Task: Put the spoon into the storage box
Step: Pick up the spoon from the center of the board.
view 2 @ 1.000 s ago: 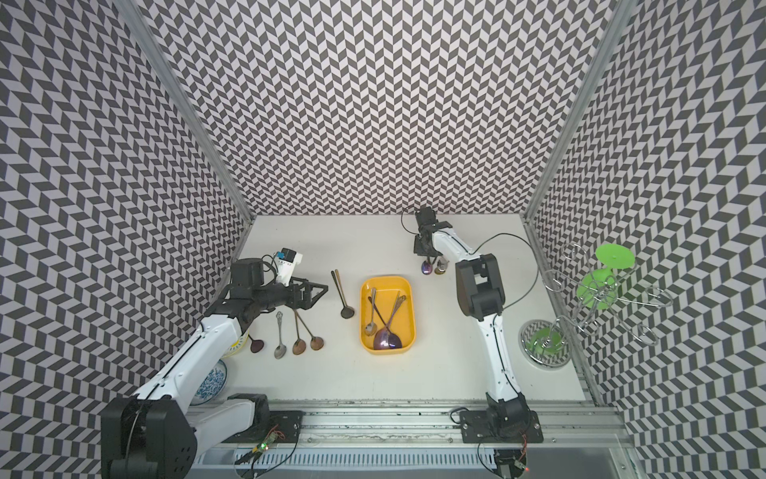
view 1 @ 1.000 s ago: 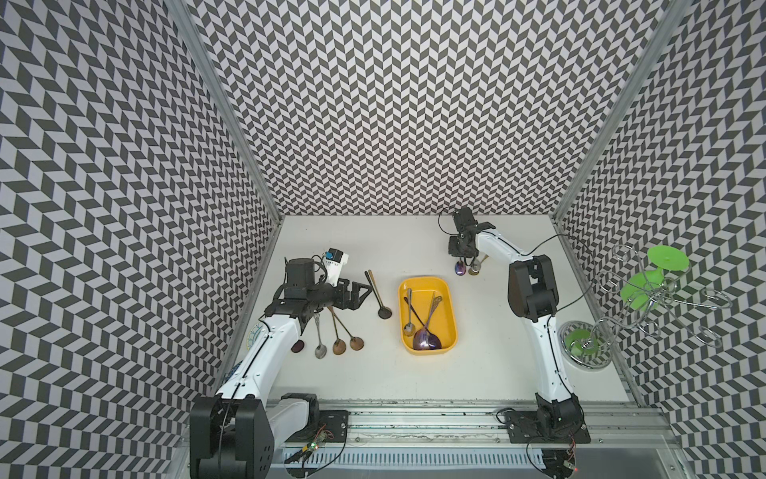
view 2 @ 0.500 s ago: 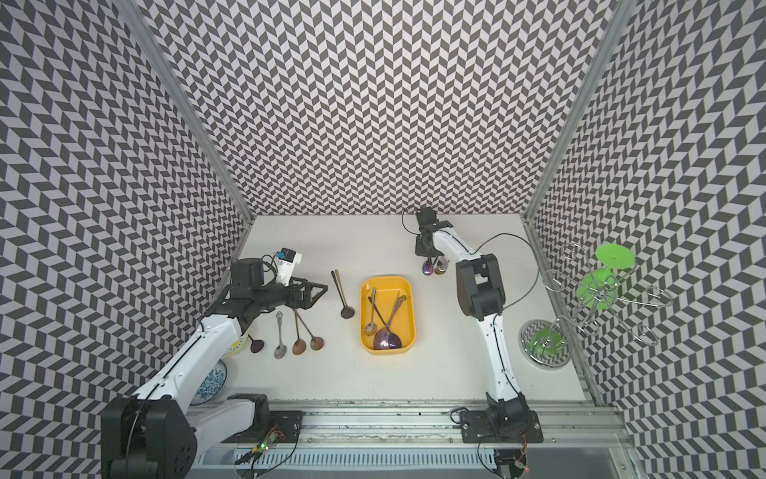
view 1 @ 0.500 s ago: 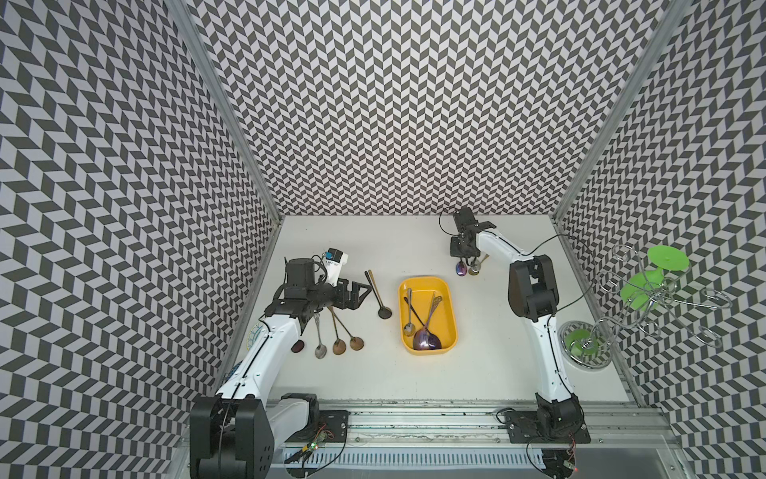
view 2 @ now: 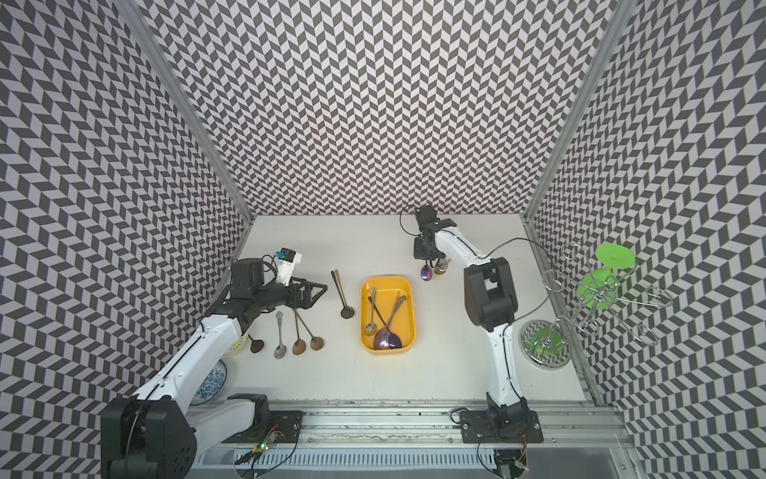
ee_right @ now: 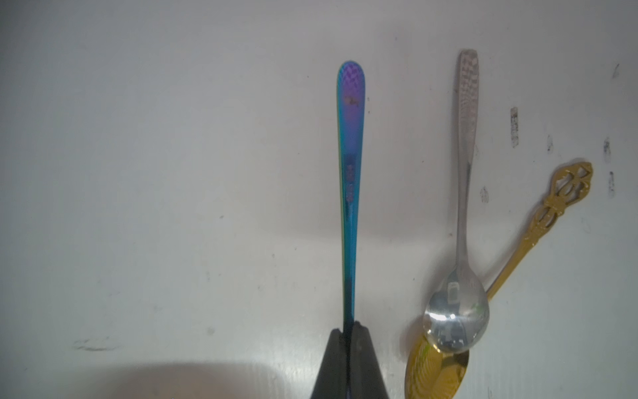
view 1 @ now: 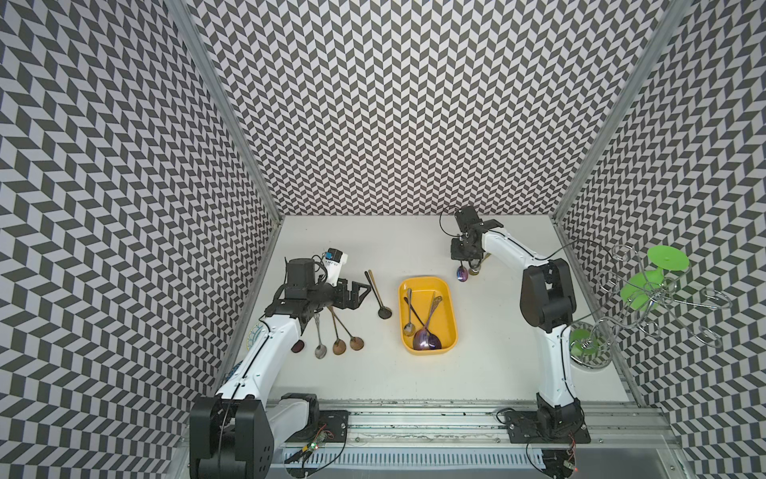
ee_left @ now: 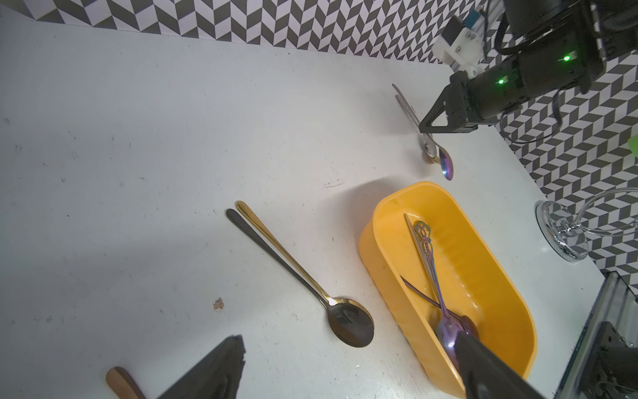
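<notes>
Nearest, a metal rail (view 1: 414, 419) carries both arm bases at the edge of the white bench (view 1: 489, 365). Beyond it, beside the left arm, four spoons (view 1: 339, 346) lie fanned out with their bowls toward the rail. The yellow storage box (view 1: 427, 288) sits mid-bench with four spoons (view 1: 427, 342) already lying in it, and a wire rack (view 1: 590, 364) with green discs stands well off to its right. A long dark spoon (view 1: 383, 312) lies on the bench between the fanned spoons and the box. The left hand (view 1: 359, 295) hovers over the fanned handles with its jaws spread wide and nothing in them. Farther back, past the far end of the box, the right hand (ee_right: 348, 336) points down with its jaws pinched tight on the neck of the iridescent spoon (ee_right: 350, 138), which is outside the box; whether its bowl is clear of the bench cannot be told. Just beside it lie a silver spoon (ee_right: 466, 138) and a gold spoon (ee_right: 538, 224), the silver bowl overlapping the gold one.
</notes>
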Controlling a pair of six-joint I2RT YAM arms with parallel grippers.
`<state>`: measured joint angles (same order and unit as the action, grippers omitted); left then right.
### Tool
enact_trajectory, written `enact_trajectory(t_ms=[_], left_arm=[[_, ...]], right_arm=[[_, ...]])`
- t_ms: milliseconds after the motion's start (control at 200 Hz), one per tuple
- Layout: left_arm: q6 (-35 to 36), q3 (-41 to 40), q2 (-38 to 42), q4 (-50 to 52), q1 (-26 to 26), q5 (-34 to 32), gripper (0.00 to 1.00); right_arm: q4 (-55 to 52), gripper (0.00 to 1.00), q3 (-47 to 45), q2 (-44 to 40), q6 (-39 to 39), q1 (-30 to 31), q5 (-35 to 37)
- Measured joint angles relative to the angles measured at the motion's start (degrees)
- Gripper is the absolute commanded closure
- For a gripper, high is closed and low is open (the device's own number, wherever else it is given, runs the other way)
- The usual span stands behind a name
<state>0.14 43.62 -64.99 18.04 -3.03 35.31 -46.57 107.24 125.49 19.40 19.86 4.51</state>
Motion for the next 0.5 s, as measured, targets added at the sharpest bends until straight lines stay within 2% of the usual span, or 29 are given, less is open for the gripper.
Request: enact_trajectory(t_ms=[501], left_arm=[[1.3, 0.0, 0.7, 0.0, 0.0, -0.1, 0.01]], right_arm=[[0.4, 1.00, -15.0, -18.8, 3.9, 6.3, -0.9]])
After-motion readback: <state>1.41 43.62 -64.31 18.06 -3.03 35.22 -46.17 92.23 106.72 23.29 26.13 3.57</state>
